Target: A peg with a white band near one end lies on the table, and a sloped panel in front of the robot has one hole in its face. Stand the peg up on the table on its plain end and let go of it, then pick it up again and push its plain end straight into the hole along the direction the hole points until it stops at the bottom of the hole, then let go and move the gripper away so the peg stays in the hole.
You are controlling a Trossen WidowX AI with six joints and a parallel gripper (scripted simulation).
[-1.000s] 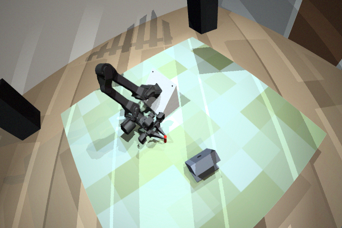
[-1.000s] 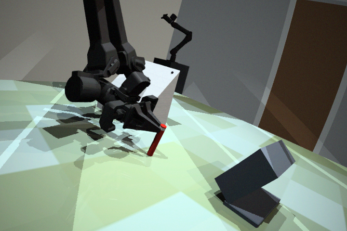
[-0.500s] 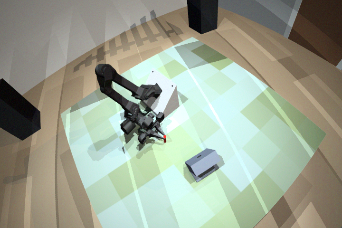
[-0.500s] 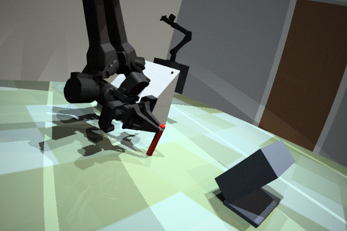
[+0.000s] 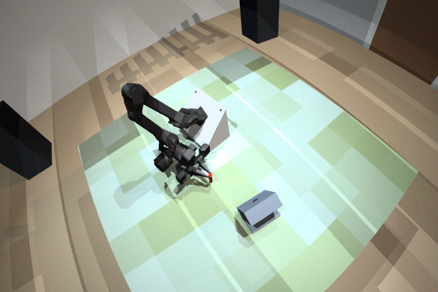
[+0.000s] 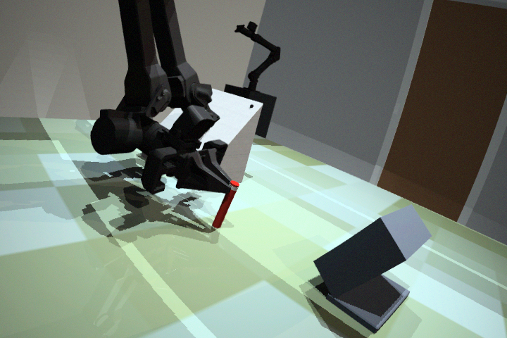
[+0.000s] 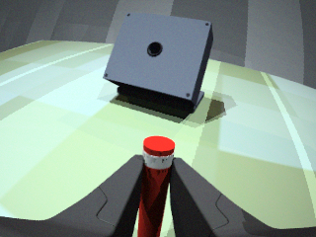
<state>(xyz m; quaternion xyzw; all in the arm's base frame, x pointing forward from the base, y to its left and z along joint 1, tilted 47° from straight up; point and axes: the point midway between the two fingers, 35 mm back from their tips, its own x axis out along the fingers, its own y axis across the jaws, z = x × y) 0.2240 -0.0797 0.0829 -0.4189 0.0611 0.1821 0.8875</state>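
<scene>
Claw (image 5: 210,176) (image 6: 231,189) (image 7: 157,165) pinches the red peg (image 5: 210,177) (image 6: 224,206) (image 7: 154,197) near its white-banded top. The sloped panel (image 5: 259,207) (image 6: 365,255) (image 7: 158,64) stands well apart, its hole (image 5: 255,199) (image 7: 154,48) unfilled
</scene>
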